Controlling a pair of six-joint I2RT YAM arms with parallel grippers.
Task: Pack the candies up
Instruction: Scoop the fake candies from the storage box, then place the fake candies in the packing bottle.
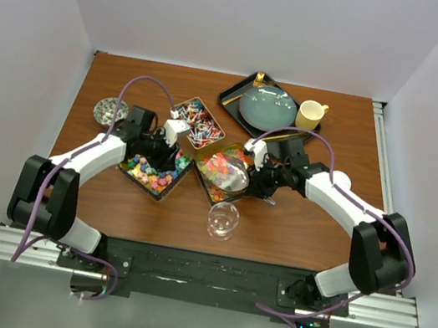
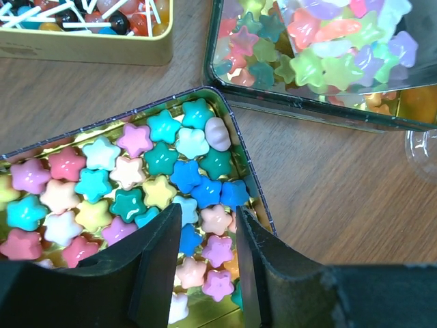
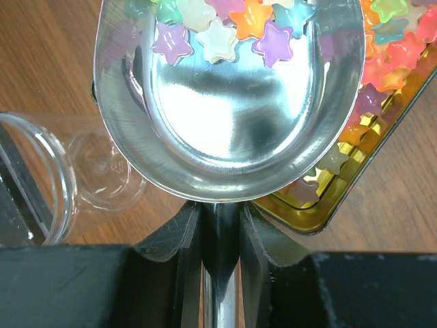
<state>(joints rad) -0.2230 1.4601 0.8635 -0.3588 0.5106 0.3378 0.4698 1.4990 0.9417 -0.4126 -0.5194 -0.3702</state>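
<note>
Candies sit in three gold tins clustered mid-table. Opaque pastel stars [image 2: 143,171], pink, teal, blue, yellow and white, glossy and chunky, fill the left tin [image 2: 250,174] one layer deep. Translucent star gummies [image 2: 321,61], orange, yellow, pink, green and purple, are piled in the middle tin [image 2: 307,113], just right of the first, corners nearly touching. Red, white and blue pieces on white sticks [image 2: 102,14] lie in the far tin [image 2: 89,51], behind the other two.

A heap of gummies [image 3: 218,34] (pink, green, purple, cream, orange) fills the far part of a shiny metal scoop [image 3: 232,123] held over the middle tin's near edge. Right gripper [image 3: 220,212] has its fingers clamped on the scoop's handle. Left gripper [image 2: 208,215] hangs over the left tin, fingers apart, nothing between them; whether the tips touch the stars is hard to tell.

Clear glass jar [image 1: 223,220] stands upright near the table's [image 1: 302,221] near edge, just near-left of the scoop. Far right: dark tray [image 1: 229,96] carrying a blue-green plate [image 1: 267,109], yellow mug [image 1: 311,114] beside it. Far left: small round patterned disc [image 1: 109,111], well apart from the tins.
</note>
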